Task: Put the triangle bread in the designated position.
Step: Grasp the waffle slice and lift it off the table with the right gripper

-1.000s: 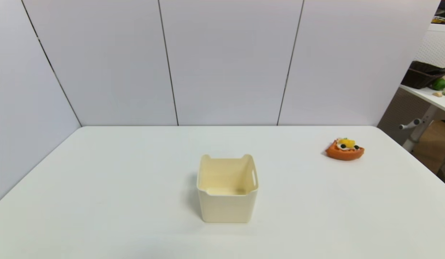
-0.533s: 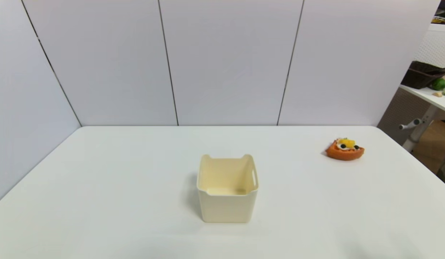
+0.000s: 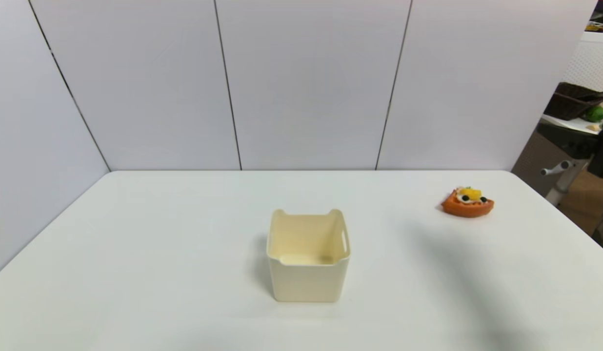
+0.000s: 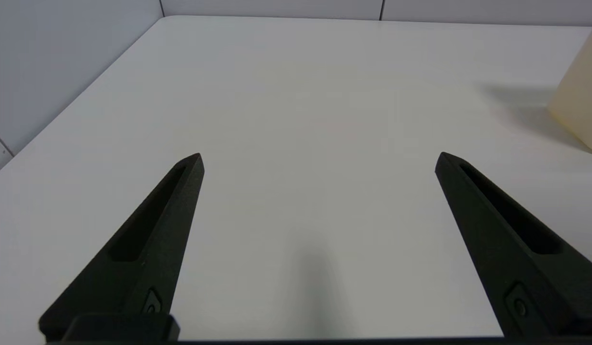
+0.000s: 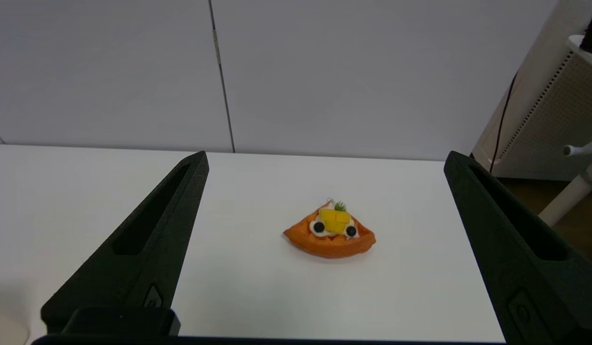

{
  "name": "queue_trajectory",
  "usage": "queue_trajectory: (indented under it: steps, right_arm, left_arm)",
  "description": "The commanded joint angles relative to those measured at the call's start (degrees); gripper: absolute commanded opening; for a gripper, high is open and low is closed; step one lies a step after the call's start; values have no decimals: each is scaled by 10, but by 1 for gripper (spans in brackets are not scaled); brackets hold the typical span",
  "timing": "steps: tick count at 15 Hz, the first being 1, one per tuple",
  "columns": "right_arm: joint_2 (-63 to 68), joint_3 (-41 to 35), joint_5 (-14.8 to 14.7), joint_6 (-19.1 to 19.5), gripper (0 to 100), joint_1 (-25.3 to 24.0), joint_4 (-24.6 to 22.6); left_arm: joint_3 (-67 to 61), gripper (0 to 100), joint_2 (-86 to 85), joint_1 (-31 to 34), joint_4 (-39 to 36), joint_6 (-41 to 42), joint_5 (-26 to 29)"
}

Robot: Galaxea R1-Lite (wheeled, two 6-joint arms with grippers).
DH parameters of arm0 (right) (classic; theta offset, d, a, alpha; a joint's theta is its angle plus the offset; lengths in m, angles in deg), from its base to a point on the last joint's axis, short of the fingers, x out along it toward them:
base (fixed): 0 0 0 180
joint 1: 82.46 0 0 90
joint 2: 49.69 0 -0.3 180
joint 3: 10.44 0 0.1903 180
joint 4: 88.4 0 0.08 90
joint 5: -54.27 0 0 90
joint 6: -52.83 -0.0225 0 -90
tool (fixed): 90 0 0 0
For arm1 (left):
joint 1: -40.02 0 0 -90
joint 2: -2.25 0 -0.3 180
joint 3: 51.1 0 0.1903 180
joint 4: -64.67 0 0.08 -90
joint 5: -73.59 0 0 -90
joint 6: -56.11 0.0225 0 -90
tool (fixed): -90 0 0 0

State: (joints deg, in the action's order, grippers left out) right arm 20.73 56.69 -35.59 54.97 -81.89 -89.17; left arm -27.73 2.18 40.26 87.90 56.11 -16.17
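Right gripper [image 5: 324,155], as I see it from its wrist camera, has its two black fingers [image 5: 147,239] spread wide with nothing between them, held above the white table [image 5: 61,215] and facing the triangle bread [image 5: 330,231]. That bread lies flat on the tabletop ahead of the fingers, apart from them. It is a small orange-brown wedge with a curved crust, topped with white cream, a yellow fruit piece, two dark berries and a green sprig.

From my head camera, the triangle bread [image 3: 468,202] sits on the far right part of the table [image 3: 135,243], near the right edge. Part of the right arm shows at the right edge of that view, and a soft grey shadow falls on the table in front of the bread. A cream box [image 3: 308,256], open at the top, stands upright near the middle of the table, well apart from the bread.

On the other side, the left gripper [image 4: 320,158] hangs over bare tabletop with its fingers [image 4: 152,235] likewise wide apart and holding nothing. One wall of the cream box [image 4: 581,110] shows off to one side of it. Pale grey wall panels [image 3: 306,83] stand behind the table.
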Motion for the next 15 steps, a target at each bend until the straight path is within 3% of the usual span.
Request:
queue_trajectory:
  steps: [1,2,4,6,9,10,12,15]
  right_arm:
    - [197,206,3,27,100,21,191]
    - [215,253,8,34,100,22,255]
    - [241,310,48,66,100,34,363]
    - [258,315,93,154,100,64,383]
    - [284,320,264,349,100,136,442]
    - [297,326,300,398,100,148,470]
    - [323,350,310,437,100,156,513]
    - [356,357,312,442,100,152,515]
  left_arm:
    - [0,100,0,0,-1,0,0]
    - [0,100,0,0,0,0,0]
    - [0,100,0,0,0,0,0]
    - [0,100,0,0,-1,0,0]
    - [0,100,0,0,0,0,0]
    - [0,100,0,0,-1,0,0]
    - [0,100,0,0,-1,0,0]
    - [0,100,0,0,0,0,0]
